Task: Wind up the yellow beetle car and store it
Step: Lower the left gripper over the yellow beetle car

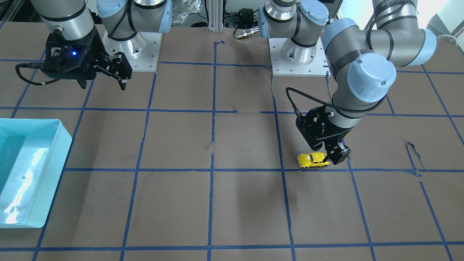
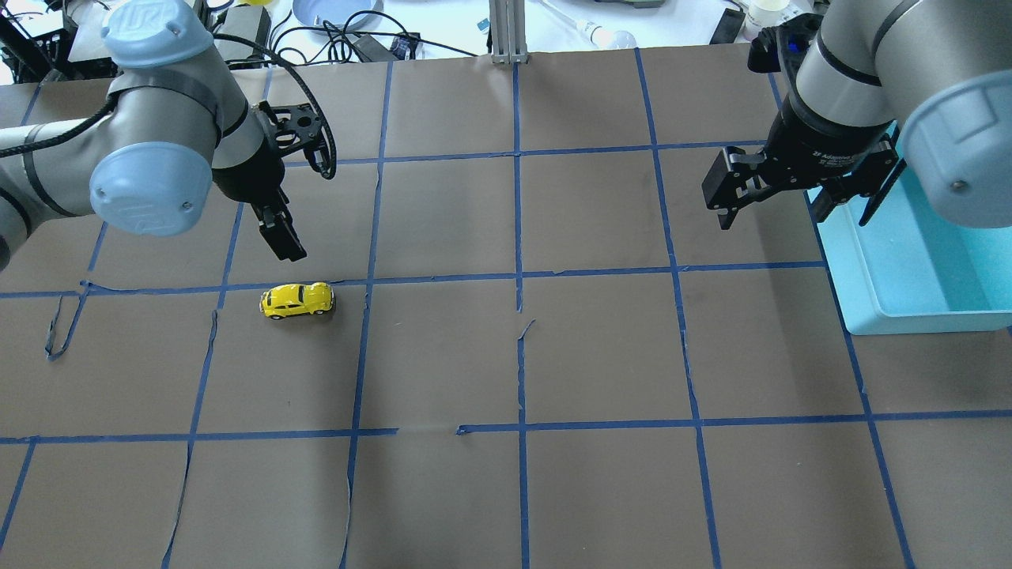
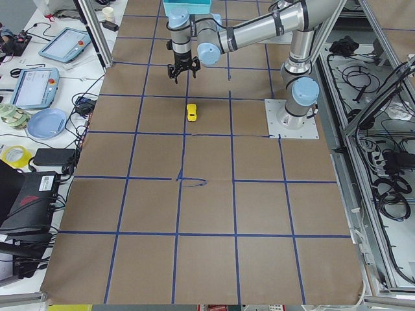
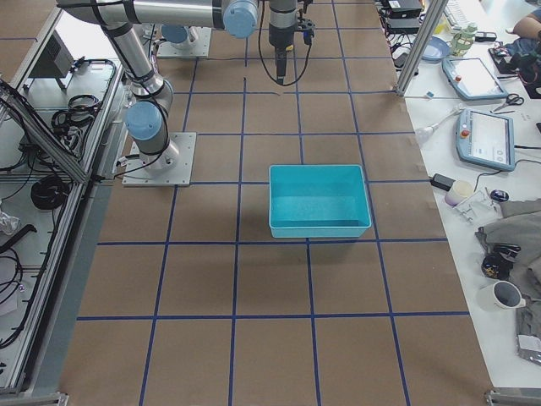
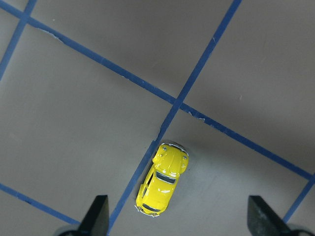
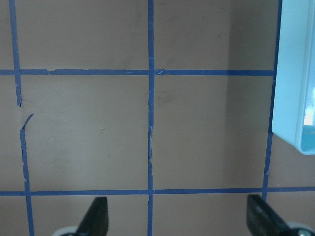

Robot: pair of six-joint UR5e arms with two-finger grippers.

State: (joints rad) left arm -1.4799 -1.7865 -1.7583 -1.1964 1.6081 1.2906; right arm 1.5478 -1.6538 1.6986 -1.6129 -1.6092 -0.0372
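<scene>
The yellow beetle car stands on its wheels on the brown table, beside a blue tape line. It also shows in the front view and the left wrist view. My left gripper hangs well above the car, pointing down. In the left wrist view it is open, with the car lying on the table well below its fingertips and touching neither. My right gripper is open and empty, held above the table next to the bin; it also shows in the front view.
A light-blue bin stands at the table's right side under my right arm; it also shows in the front view and the right wrist view. Blue tape lines grid the brown table cover, which has a few tears.
</scene>
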